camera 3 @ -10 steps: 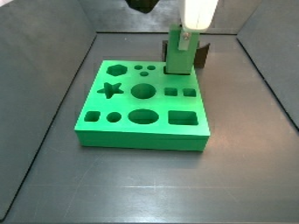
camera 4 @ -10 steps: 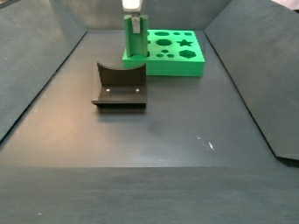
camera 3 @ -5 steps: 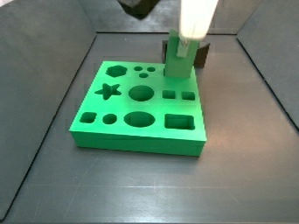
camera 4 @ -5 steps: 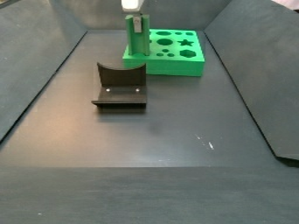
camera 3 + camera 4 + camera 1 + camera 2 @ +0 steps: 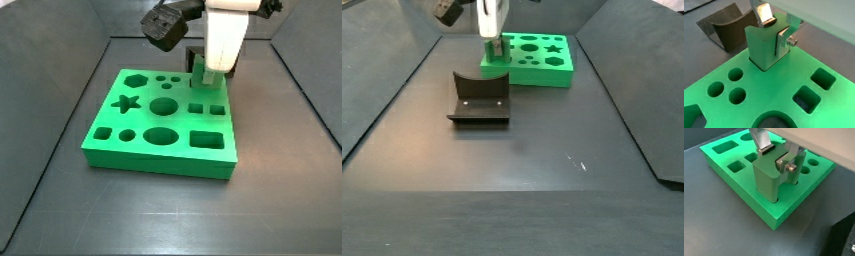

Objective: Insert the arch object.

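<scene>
While my gripper (image 5: 776,31) clamps the green piece (image 5: 764,47) partway into the board (image 5: 784,107), seating remains; a dark arch shows beside it

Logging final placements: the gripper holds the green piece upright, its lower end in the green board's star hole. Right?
Not the star hole, which a side view shows open. The gripper holds the green piece upright, its lower end in a hole at the green board's edge near the fixture.
</scene>
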Robot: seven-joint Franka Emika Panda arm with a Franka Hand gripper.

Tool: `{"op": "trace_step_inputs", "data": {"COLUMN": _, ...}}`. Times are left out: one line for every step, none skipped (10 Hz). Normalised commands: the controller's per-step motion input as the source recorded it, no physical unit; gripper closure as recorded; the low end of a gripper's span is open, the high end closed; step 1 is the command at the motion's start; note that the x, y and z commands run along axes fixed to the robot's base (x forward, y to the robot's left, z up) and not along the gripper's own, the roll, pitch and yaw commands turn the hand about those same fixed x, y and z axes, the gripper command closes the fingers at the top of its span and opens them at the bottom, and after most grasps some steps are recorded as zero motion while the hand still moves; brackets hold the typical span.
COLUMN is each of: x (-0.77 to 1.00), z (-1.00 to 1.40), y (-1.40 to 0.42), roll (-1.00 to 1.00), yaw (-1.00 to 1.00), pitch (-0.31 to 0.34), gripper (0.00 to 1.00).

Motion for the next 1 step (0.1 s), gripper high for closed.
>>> {"op": "trace_step_inputs", "data": {"x": 0.0, "z": 0.0, "y": 0.0, "roll": 0.0, "yaw": 0.0, "pitch": 0.0, "gripper": 1.0}}
